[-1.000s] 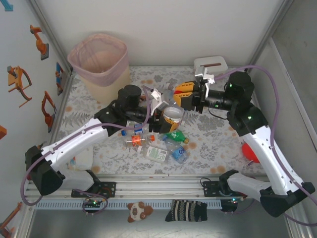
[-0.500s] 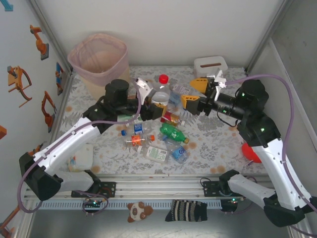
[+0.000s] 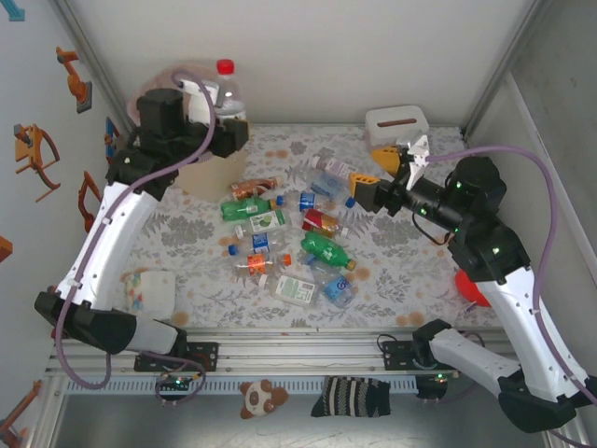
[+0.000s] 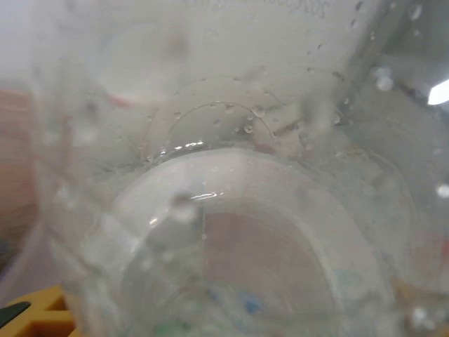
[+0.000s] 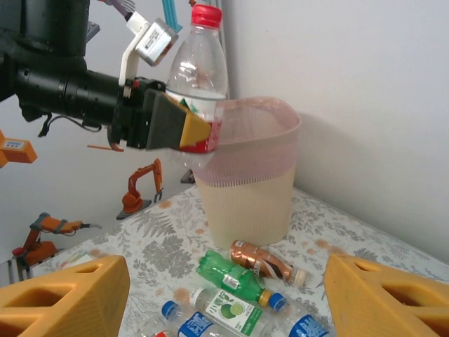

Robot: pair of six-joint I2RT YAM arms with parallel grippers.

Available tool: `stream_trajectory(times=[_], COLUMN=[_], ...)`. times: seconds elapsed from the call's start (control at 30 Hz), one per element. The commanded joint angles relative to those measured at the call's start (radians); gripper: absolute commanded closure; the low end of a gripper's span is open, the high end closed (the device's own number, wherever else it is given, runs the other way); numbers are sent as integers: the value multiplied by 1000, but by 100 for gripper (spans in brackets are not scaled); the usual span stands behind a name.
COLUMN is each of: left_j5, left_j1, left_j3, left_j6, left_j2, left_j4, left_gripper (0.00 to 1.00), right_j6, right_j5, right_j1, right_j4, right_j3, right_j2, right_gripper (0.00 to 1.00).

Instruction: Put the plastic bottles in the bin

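One red-capped bottle (image 5: 200, 67) is clamped upright in the left pincer (image 5: 193, 130) at the bin (image 5: 256, 189) rim. Loose bottles (image 3: 325, 249) are strewn near the right pincer (image 3: 373, 168), held apart.

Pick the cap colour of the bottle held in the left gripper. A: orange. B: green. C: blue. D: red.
D: the clear bottle clamped upright in the left gripper carries a red cap, plain in the right wrist and top views.

floral table (image 3: 403, 273) carries scattered plastic bottles (image 3: 326, 250), the bin (image 3: 207, 174) and a white box (image 3: 396, 119).
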Motion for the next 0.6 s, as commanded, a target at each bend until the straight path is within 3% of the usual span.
stream_trajectory(times=[0.0, 0.37, 0.57], left_j5=[-9, -81, -99], left_j1=[73, 224, 255], left_j3=[76, 295, 405], left_j6=[-62, -105, -112], left_j2=[47, 305, 475], left_j4=[-36, -26, -83], left_gripper=[45, 45, 45], right_j6=[-9, -3, 1], right_j5=[21, 29, 37], right_j1=[4, 4, 4], right_j4=[8, -1, -4], right_j3=[-3, -16, -30], right_j2=[-5, -19, -31], right_gripper=[28, 29, 31])
